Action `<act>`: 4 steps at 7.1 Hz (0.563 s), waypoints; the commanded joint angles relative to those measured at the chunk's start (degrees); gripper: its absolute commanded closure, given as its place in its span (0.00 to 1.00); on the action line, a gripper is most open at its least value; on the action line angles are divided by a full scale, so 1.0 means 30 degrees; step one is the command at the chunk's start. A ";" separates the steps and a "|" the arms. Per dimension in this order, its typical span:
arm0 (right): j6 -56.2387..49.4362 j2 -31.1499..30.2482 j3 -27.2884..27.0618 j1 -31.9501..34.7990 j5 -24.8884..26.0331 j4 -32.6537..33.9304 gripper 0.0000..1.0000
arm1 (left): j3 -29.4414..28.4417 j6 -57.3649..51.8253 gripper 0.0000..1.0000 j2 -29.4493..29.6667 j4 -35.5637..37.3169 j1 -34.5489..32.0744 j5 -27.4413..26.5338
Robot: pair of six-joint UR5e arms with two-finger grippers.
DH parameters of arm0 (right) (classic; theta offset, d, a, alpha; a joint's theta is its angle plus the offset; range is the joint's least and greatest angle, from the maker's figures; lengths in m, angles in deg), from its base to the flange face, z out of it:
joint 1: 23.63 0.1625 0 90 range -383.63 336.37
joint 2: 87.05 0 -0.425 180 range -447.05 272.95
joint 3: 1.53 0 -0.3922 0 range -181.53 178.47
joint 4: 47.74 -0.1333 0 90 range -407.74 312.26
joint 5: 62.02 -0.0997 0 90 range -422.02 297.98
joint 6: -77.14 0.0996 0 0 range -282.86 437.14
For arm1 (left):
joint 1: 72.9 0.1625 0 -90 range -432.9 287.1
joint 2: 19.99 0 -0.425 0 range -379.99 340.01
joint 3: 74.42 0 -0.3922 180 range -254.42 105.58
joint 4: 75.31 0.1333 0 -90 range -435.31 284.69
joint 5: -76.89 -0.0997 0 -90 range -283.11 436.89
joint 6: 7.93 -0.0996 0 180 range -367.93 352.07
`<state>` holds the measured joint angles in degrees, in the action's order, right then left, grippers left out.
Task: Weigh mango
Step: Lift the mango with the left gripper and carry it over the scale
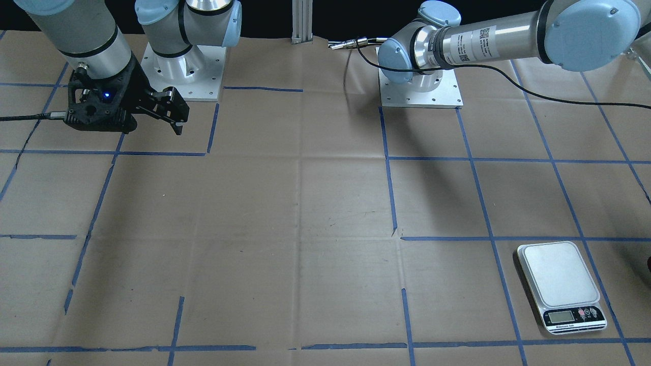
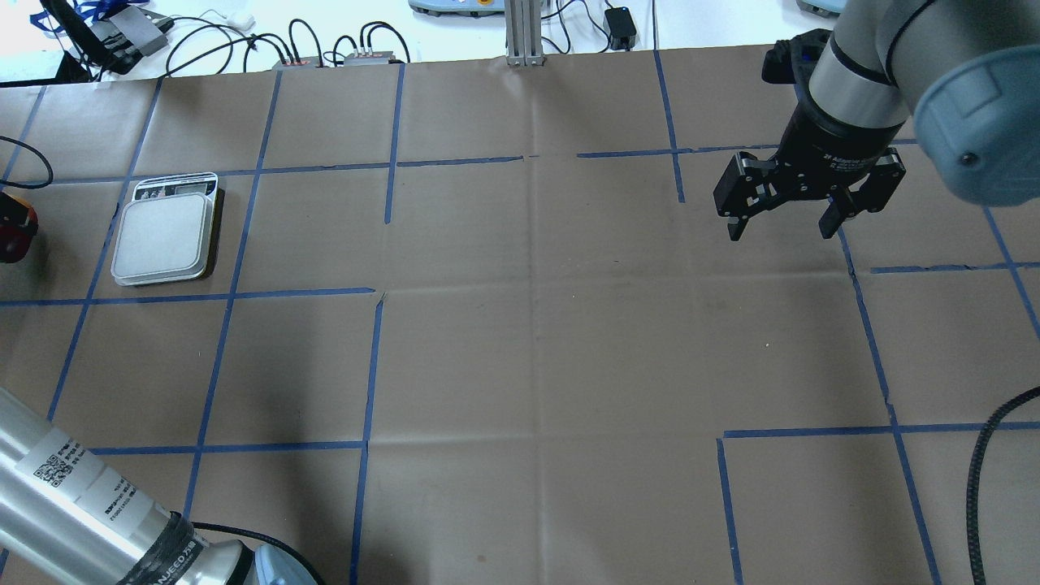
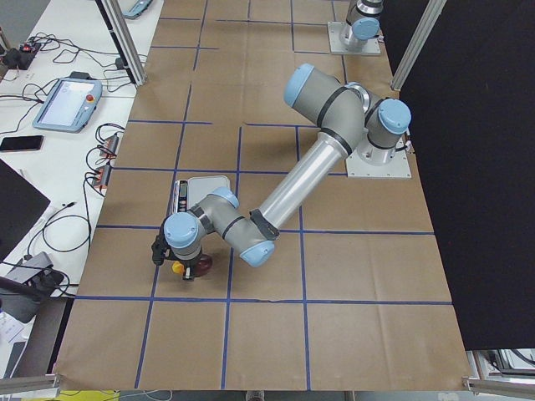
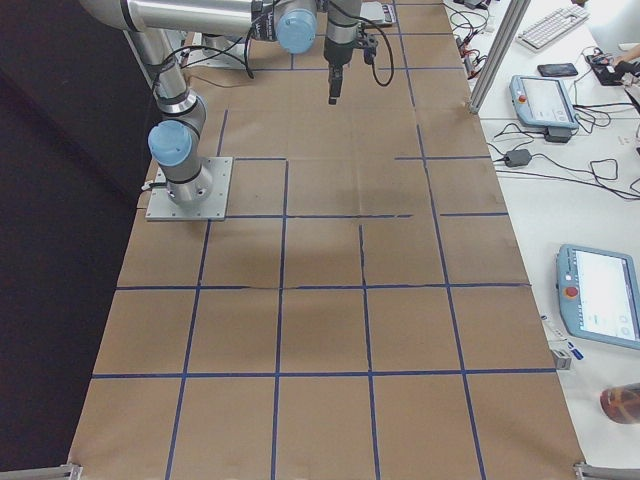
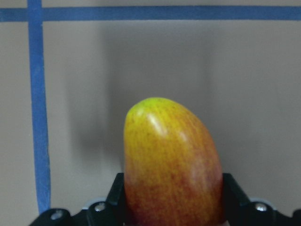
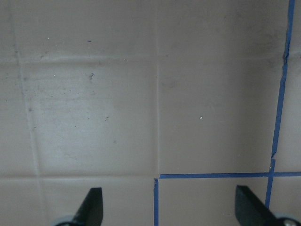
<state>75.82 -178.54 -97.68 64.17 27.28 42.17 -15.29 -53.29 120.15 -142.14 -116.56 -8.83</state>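
Mango sits clamped between the left pincer's fingers, yellow end pointing outward, near the scale. Right pincer hangs spread wide and empty above the tabletop.

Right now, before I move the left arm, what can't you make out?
The scale's display: too small to read, front-facing view.
The mango: cut by the overhead view's left edge; mostly under the wrist in the left side view.
The left claw: only fingertips show, left wrist view.

Brown paper-covered table, blue tape grid; white bench with pendants; black curtain beside
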 commanded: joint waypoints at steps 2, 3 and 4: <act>0.0000 -0.0003 -0.0001 0.0000 0.0000 0.0000 0.00 | -0.0139 0.1605 0.76 -0.2730 -0.3616 -0.1198 -0.0281; 0.0000 0.0026 -0.0001 0.0000 0.0000 0.0000 0.00 | 0.0123 0.2864 0.78 -0.3259 -0.3682 -0.2803 -0.0718; 0.0000 -0.0003 -0.0001 0.0000 0.0000 0.0000 0.00 | 0.0299 0.3225 0.78 -0.3787 -0.3711 -0.3979 -0.0780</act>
<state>75.82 -178.52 -97.68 64.17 27.28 42.17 -15.04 -46.01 110.81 -152.64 -124.08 -10.55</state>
